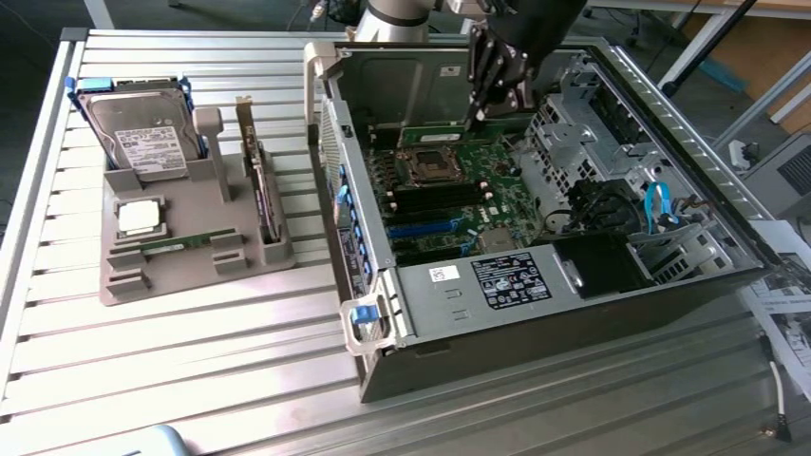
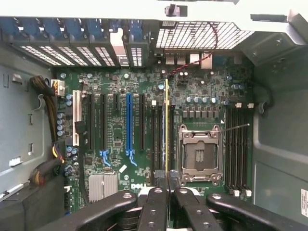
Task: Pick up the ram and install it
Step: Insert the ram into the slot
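A ribbed metal table (image 1: 190, 361) carries everything, with dark floor and stand legs beyond its edges. Well away from the jaws, toward the exterior view's left, a gray tray (image 1: 190, 280) holds a propped-up hard drive (image 1: 146, 133), a square silver processor chip (image 1: 140, 217) and a tall expansion card (image 1: 260, 190) standing on edge. Nearer the jaws lies an open computer case (image 1: 419, 342), its motherboard (image 1: 469, 190) facing up. The gripper (image 1: 492, 106) reaches down into the case, its jaws clamped on the ram (image 1: 438, 126), a narrow green stick held over the board. A raised case wall stands near the jaws.

From the wrist, the ram appears edge-on as a thin line between the black fingers (image 2: 155, 202). It runs along the black memory slots (image 2: 159, 139) below the jaws. A blue slot (image 2: 129, 122) lies to one side of them and the empty processor socket (image 2: 199, 154) to the other. Whether the ram touches a slot cannot be told.
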### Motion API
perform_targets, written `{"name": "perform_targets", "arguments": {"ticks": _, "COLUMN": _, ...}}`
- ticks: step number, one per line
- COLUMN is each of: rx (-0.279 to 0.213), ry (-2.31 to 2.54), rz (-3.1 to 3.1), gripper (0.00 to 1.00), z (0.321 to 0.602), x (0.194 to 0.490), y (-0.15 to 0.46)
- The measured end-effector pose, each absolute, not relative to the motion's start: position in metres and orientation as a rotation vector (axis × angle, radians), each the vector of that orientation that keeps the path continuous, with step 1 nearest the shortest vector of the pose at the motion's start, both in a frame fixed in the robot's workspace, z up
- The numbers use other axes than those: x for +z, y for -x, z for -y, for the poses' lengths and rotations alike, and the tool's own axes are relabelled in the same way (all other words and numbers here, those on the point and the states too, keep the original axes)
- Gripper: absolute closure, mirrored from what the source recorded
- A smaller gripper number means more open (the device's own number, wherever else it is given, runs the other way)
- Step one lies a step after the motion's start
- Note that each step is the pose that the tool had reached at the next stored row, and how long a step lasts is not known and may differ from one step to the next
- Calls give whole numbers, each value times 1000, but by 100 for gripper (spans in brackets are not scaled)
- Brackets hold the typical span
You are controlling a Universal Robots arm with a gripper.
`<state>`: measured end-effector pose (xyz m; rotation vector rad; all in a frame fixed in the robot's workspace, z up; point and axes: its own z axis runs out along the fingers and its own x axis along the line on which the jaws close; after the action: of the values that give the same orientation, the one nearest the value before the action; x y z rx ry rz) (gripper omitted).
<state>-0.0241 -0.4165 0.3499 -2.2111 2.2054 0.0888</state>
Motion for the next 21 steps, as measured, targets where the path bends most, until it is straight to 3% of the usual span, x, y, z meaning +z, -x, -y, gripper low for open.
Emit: {"name": "perform_targets", "arguments": {"ticks": 21, "rx": 89, "ry": 2211, "rz": -2205, "gripper": 88, "z": 417, "x": 321, "y": 24}}
